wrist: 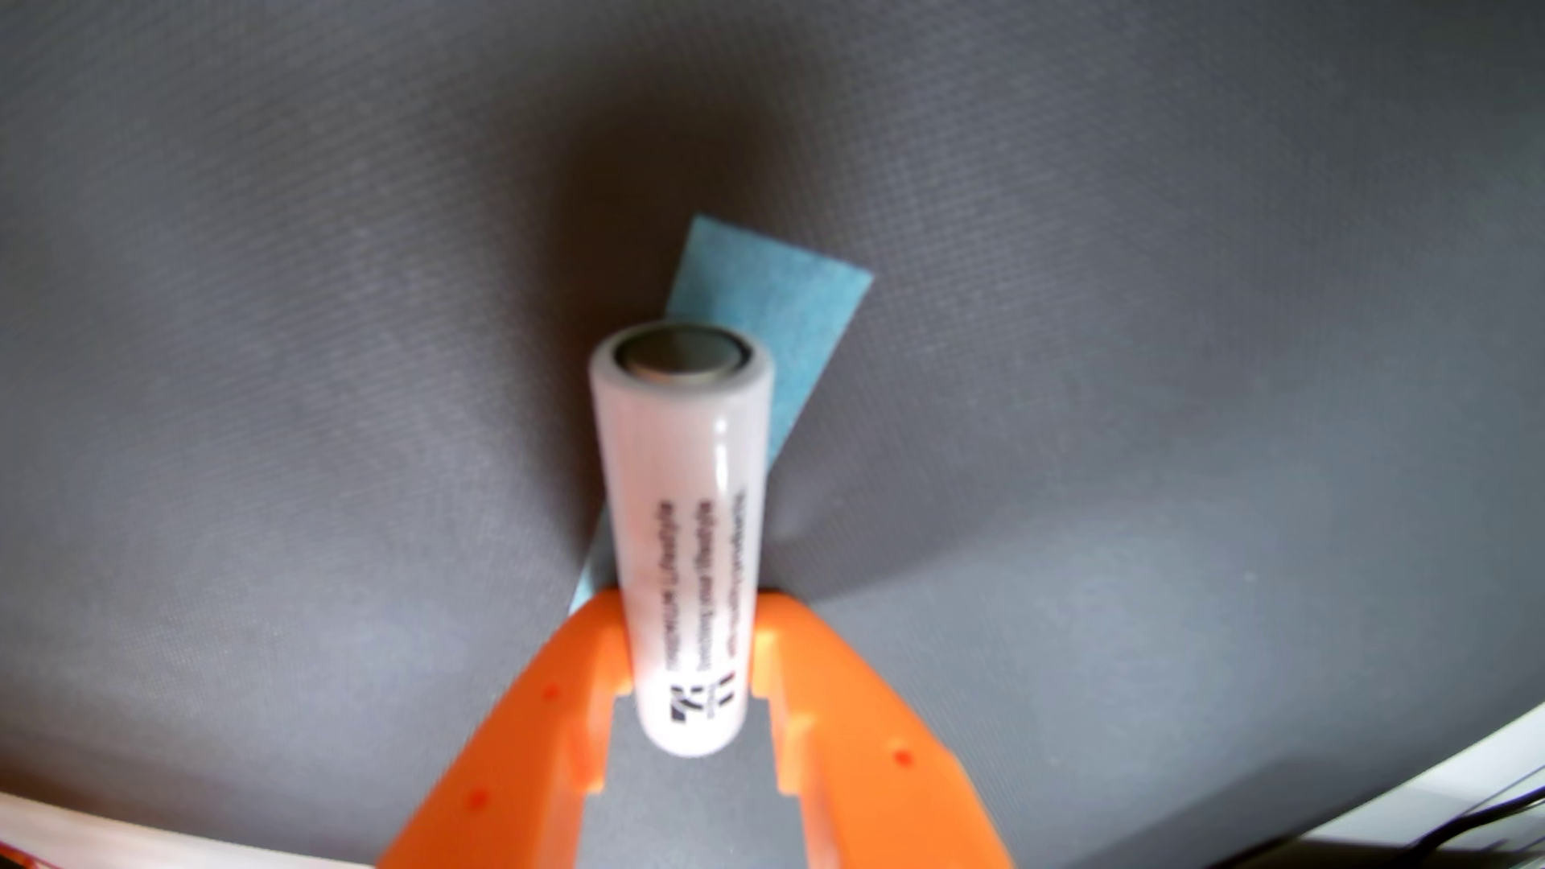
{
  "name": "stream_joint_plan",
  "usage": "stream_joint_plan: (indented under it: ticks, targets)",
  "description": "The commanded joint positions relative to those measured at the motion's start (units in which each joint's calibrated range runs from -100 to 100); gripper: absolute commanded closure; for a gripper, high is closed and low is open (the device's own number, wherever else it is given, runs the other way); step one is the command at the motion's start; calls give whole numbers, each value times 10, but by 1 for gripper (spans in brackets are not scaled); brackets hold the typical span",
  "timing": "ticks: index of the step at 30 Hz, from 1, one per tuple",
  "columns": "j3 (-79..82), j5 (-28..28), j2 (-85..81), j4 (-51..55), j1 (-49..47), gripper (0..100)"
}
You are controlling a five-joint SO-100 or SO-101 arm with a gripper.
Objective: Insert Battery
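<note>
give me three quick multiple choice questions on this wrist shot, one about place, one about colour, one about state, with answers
1. Where is the blue strip?
A. behind the battery, on the grey mat
B. wrapped round a finger
C. at the picture's left edge

2. What colour are the fingers?
A. black
B. orange
C. green

3. What is the gripper doing?
A. wide open, holding nothing
B. closed on the blue strip
C. closed on the battery

Answers:
1 A, the strip lies on the mat and shows past the battery.
2 B, both are plainly orange.
3 C, the white battery sits squeezed between the two fingers.
</note>
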Motion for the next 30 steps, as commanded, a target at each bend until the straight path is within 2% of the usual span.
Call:
stream_joint_plan:
  ticks: [1, 9, 15, 17, 24, 30]
  targets:
    - [-12, -12, -15, 9, -9, 98]
    - [2, -71, -182, 84, -78, 98]
    - [6, -189, -259, 99, -174, 98]
    - [9, -212, -264, 99, -198, 98]
    - [10, -219, -261, 98, -209, 98]
    - [10, -244, -267, 99, -259, 98]
